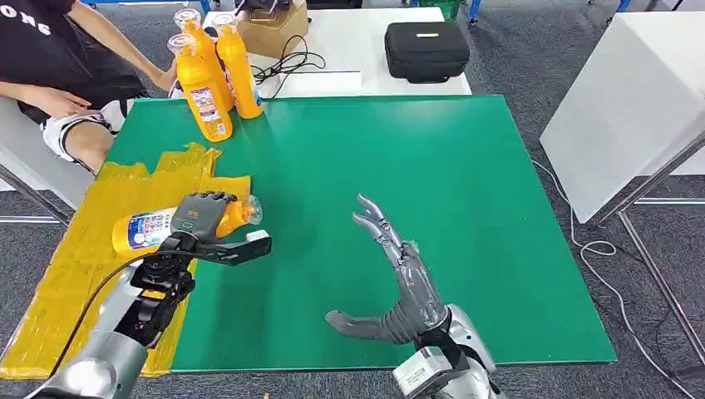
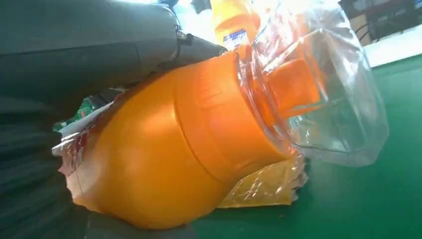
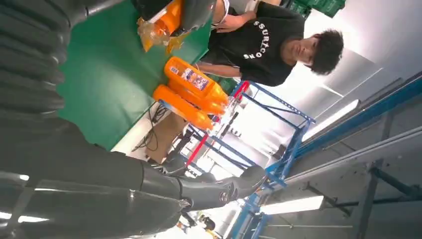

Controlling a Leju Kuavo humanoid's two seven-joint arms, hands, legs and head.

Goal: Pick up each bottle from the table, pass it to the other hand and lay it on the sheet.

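- We find the left robot hand gripping one orange bottle on its side, fingers wrapped over the body near the neck, the clear cap pointing toward the right robot hand.
- The bottle in that hand sits over the edge of the yellow sheet; from the head view we cannot tell whether it rests on the sheet or is just above it.
- In the left wrist view the bottle's orange shoulder and clear cap lie close in front of the hand, with crumpled yellow sheet directly beneath.
- The right robot hand holds nothing: fingers spread and extended forward, thumb out toward the left robot hand, above the green table.
- The two hands are well apart, so we judge the pass of this bottle complete and the laying-down in progress or just finishing.
- We see no other bottle lying on the sheet.
- Three upright bottles stand at the far side of the table, well beyond the left robot hand, near a seated person.
- We judge those three outstanding: each awaits pick-up, transfer and placement.
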